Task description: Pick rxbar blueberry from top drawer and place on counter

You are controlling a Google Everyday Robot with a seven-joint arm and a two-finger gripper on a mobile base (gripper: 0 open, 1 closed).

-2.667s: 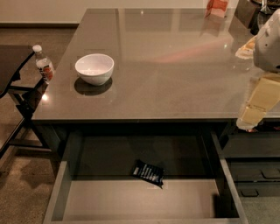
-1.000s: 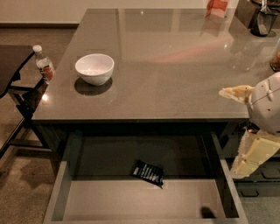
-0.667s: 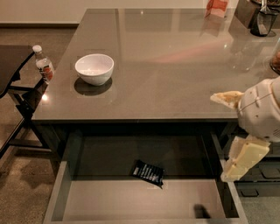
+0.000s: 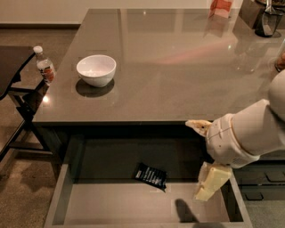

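The rxbar blueberry (image 4: 151, 176), a dark flat wrapper with light print, lies on the floor of the open top drawer (image 4: 59, 200), near its middle and towards the back. My gripper (image 4: 204, 156) hangs over the drawer's right part, to the right of the bar and apart from it. Its two cream fingers (image 4: 211, 182) are spread apart and hold nothing. One finger is level with the counter's front edge and the other points down into the drawer. The grey-brown counter (image 4: 178, 67) stretches behind the drawer.
A white bowl (image 4: 96, 70) stands on the counter at front left. A water bottle (image 4: 45, 68) stands on a dark side table to the left. A red package (image 4: 220, 6) and a dark object (image 4: 267, 20) are at the counter's back right. Narrow dark drawers (image 4: 262, 178) are to the right.
My arm has come down and to the left, from beside the counter's right edge to over the drawer's right part. Its shadow in the drawer moved left. The bar has not moved.
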